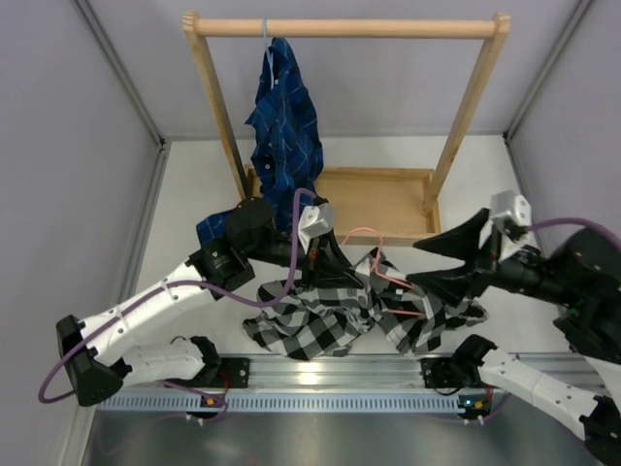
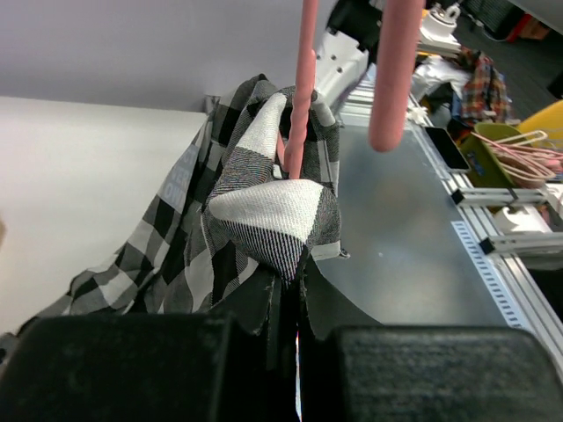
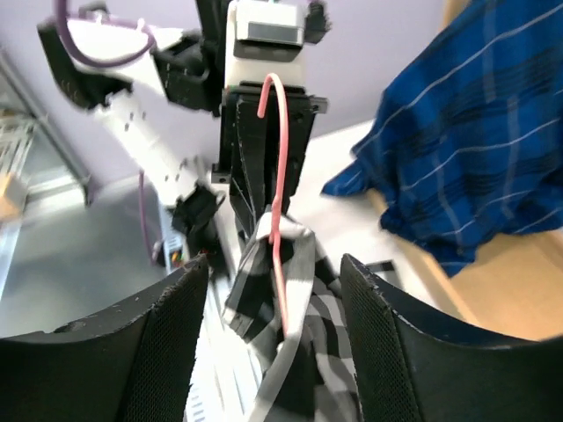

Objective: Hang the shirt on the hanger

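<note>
Two arms meet over the shirt (image 1: 312,328), which lies crumpled on the table (image 1: 189,194) just in front of the wooden rack (image 1: 349,27), below its tray base (image 1: 383,206). The left gripper (image 2: 288,283) reaches in from the rack's left post side and has its fingers (image 2: 264,308) pressed together on a raised fold of the checked cloth. The hanger (image 2: 304,88) stands up out of that same fold, its hook toward the rack; whether the wire itself is pinched too cannot be told. The rest of the wire runs across the shirt toward the rack's right post. The right gripper (image 3: 273,264) hovers in front of that right post with its fingers (image 3: 167,343) spread wide, the lifted fold and pink wire just beyond their tips. A dark blue shirt (image 1: 286,126) hangs from the rack's top bar, near the left post.
</note>
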Robot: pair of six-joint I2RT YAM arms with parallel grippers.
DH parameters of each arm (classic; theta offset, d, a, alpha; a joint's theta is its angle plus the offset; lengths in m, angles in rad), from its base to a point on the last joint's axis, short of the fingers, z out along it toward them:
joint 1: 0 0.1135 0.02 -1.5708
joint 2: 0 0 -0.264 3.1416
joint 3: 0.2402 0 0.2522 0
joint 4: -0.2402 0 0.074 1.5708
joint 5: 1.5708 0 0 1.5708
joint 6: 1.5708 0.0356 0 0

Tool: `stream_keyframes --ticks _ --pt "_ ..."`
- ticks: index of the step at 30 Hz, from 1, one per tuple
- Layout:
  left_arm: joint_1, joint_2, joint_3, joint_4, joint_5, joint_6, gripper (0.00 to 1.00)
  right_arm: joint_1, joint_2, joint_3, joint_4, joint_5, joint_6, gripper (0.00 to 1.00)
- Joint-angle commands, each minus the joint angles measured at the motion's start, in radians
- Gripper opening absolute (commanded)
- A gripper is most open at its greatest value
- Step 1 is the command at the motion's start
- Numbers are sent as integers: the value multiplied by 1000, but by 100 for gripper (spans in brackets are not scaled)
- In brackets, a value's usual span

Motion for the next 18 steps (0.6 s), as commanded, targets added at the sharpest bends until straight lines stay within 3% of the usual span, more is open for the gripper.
stream_keyframes --ticks 1,10,13,18 --pt "-11 9 60 47 96 -17 0 12 99 19 -19 -181 -46 58" --pt "-20 78 88 47 114 -52 0 12 131 -109 275 -353 36 55" --pt "-23 91 94 47 119 -49 0 12 139 -146 347 -368 63 45" --pt "-26 93 102 47 150 -42 0 12 159 -177 426 -355 101 40"
